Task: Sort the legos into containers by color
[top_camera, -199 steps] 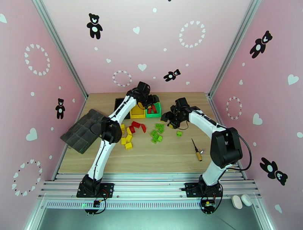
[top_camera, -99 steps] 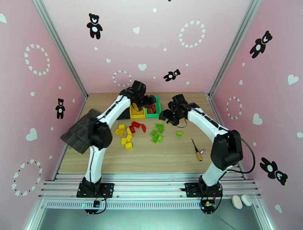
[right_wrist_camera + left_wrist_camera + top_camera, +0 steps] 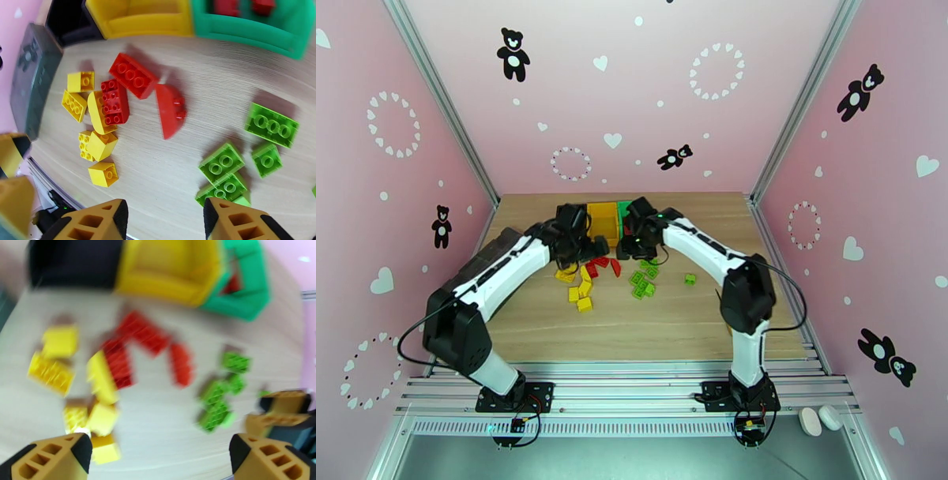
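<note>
The legos lie loose on the wooden table in three groups: red bricks (image 3: 132,81), yellow bricks (image 3: 100,144) and green bricks (image 3: 221,162). Behind them stand the containers: a black bin (image 3: 67,19), a yellow bin (image 3: 138,15) and a green bin (image 3: 252,29) holding two red bricks (image 3: 225,6). My left gripper (image 3: 160,461) hovers open over the pile's near left side with nothing between its fingers; this view is blurred. My right gripper (image 3: 164,221) hangs open above the gap between the red and green bricks, also holding nothing. In the top view both grippers (image 3: 584,251) (image 3: 628,249) meet over the pile.
A dark grey segmented tray (image 3: 29,79) lies at the table's left edge. One green brick (image 3: 689,279) sits apart to the right of the pile. Pink walls close in the table on three sides.
The left gripper has come back from over the bins to the pile and opened wide. The right gripper has swung left from beside the green bin to above the bricks, its jaws narrowing somewhat.
</note>
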